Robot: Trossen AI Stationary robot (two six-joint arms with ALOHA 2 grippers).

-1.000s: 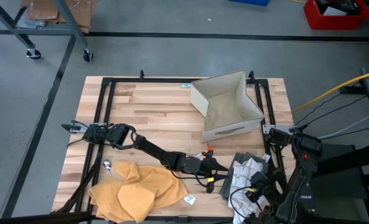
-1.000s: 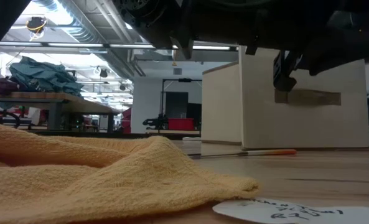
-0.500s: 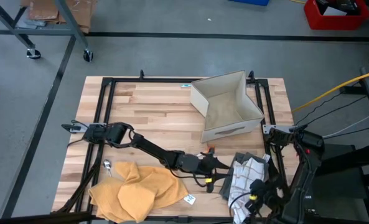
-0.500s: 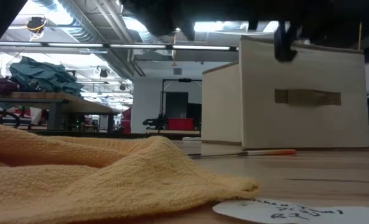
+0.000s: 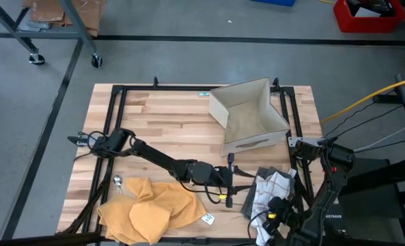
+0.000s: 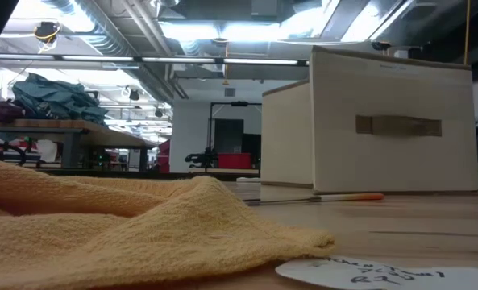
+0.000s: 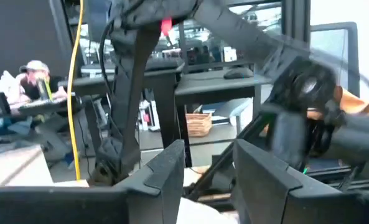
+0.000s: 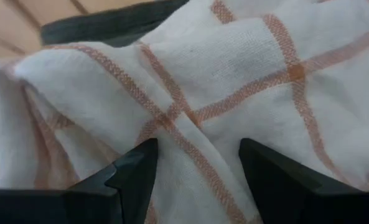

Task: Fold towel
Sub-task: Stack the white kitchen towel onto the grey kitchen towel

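The right gripper (image 8: 196, 171) hangs with fingers spread, close over the white checked towel (image 5: 267, 191) at the lower right of the high view, grasping nothing. The left gripper (image 5: 231, 179) sits just left of that towel, its fingers (image 7: 165, 171) parted and empty. A crumpled yellow towel (image 5: 147, 208) lies at lower left; an open cardboard box (image 5: 250, 113) stands upper right of centre.

open box (image 5: 248, 116) blocks the far right; table (image 5: 168, 116) centre free
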